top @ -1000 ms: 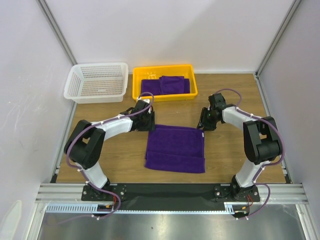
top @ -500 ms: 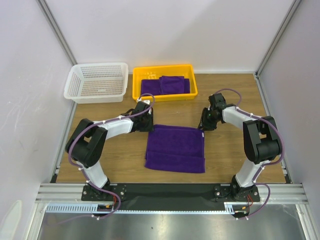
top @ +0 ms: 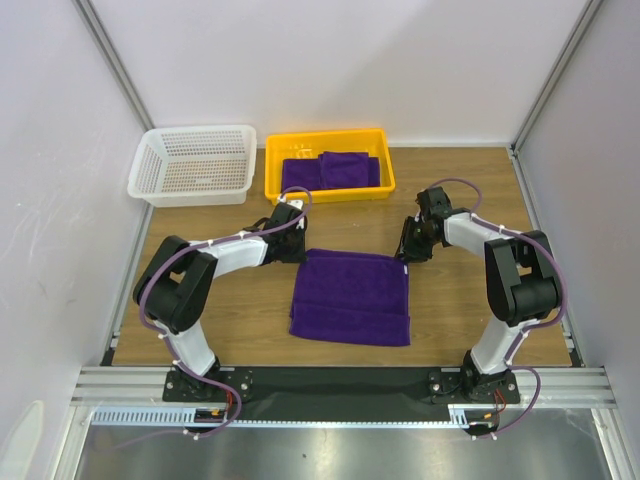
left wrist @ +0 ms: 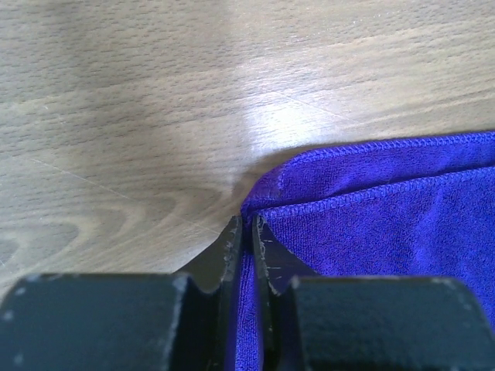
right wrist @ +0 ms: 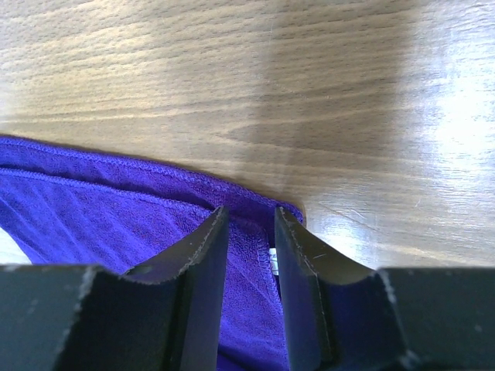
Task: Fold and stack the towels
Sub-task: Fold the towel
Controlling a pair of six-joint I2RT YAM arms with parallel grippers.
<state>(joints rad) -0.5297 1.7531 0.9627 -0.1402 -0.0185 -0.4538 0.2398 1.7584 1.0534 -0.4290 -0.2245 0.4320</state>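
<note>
A deep purple towel (top: 350, 298) lies folded flat on the wooden table between the two arms. My left gripper (top: 298, 246) is at its far left corner. In the left wrist view that gripper (left wrist: 247, 221) is shut on the towel (left wrist: 387, 224), with a thin strip of its edge pinched between the jaws. My right gripper (top: 405, 252) is at the far right corner. In the right wrist view it (right wrist: 249, 213) is open and straddles the towel's (right wrist: 93, 201) hemmed corner, where a small white label shows. More folded towels (top: 331, 170) lie in the yellow tray (top: 330, 137).
A white mesh basket (top: 195, 165) stands at the back left, beside the yellow tray. Grey walls and aluminium posts close in the table on three sides. The arm bases sit on a rail at the near edge.
The left jaws have closed onto the towel's far left corner. The right jaws have narrowed a little around the far right corner. Both arms have barely shifted.
</note>
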